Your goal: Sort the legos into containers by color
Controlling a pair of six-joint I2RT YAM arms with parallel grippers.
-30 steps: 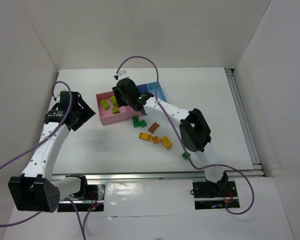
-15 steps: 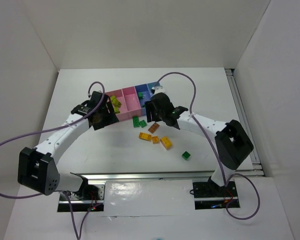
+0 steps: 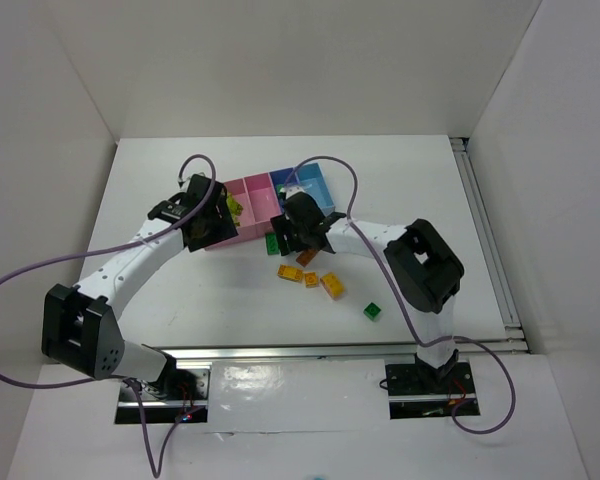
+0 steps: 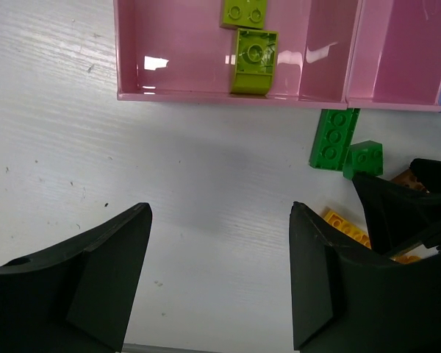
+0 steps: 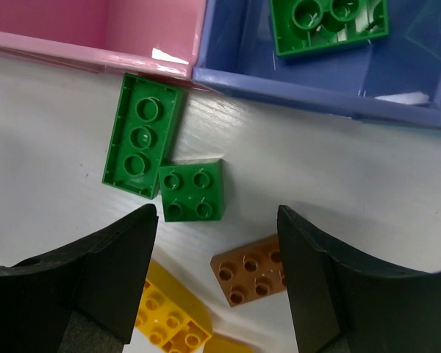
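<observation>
In the pink plastic bin [image 4: 169,94]: lime green studded bricks [image 4: 253,60]. Dark green long brick [image 5: 142,136] waits outside; left gripper [image 4: 220,220], right gripper [image 5: 217,229] gaping empty.

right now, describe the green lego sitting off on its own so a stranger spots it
Find the row of pink and blue bins, then the scatter of yellow and orange bricks just in front of it. Below and right of those in the top view sits a small dark green brick: the only one lying alone, touching nothing.

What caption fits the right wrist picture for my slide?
Open right fingers poised over a long green lego and a square green lego, outside the blue bin holding a third green lego.
</observation>
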